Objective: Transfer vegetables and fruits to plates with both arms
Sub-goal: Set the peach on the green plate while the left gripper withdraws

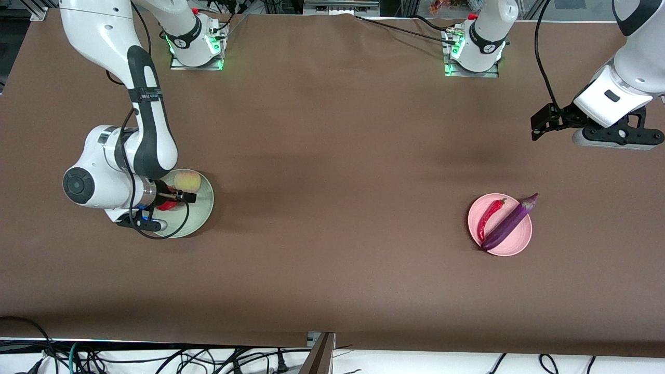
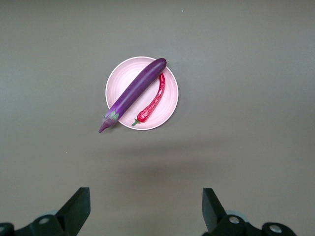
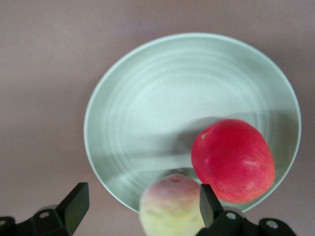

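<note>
Both fruits, round red pomegranate-like fruit (image 3: 233, 160) and pinkish-yellow peach (image 3: 172, 206), lie on the pale green plate (image 3: 147, 118) beneath my spread right claw (image 3: 140, 206); my left claw (image 2: 142, 209), also spread, waits.

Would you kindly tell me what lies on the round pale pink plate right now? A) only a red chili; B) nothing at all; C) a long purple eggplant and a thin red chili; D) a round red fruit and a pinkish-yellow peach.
C: the long purple eggplant and the thin red chili lie side by side on the round pale pink plate, the eggplant's cap end jutting past the rim.
</note>
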`<state>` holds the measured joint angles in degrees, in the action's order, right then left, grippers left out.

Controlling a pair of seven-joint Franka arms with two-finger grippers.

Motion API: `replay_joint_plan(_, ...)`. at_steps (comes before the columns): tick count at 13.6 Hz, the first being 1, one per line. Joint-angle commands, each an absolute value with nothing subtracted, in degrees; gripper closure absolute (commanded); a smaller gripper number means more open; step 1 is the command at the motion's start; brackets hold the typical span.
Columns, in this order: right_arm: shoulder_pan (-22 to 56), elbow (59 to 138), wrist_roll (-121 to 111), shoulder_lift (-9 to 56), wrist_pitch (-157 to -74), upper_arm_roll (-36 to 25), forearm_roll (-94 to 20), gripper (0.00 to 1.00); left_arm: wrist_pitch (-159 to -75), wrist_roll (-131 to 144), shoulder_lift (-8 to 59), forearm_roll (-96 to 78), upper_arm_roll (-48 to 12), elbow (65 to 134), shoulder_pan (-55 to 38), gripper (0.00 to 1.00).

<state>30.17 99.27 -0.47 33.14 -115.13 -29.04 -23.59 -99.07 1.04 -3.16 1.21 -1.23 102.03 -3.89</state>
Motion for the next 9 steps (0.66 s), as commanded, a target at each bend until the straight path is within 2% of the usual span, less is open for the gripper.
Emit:
replay_joint_plan(1,30.8,98.3,1.5,31.5,-114.2,-28.7,-24.3,0.01,-99.1,1.1,-3.2,0.6,-1.1,101.8,-4.2,0.00)
replay_joint_plan(5,32.4,95.5,2.9,27.6,-112.1,-29.2,-22.7,0.01,-99.1,1.0,-3.2,0.6,-1.1,101.8,-4.2,0.00)
replay_joint_plan(7,31.9,89.2,2.8,27.6,-107.6,-29.7,-17.4,0.01,-99.1,1.0,-3.2,0.6,-1.1,101.8,-4.1,0.00)
replay_joint_plan(9,31.7,85.7,2.6,26.6,-101.0,-30.7,-17.2,0.00,-99.1,1.0,-3.2,0.6,-1.1,101.8,-4.2,0.00)
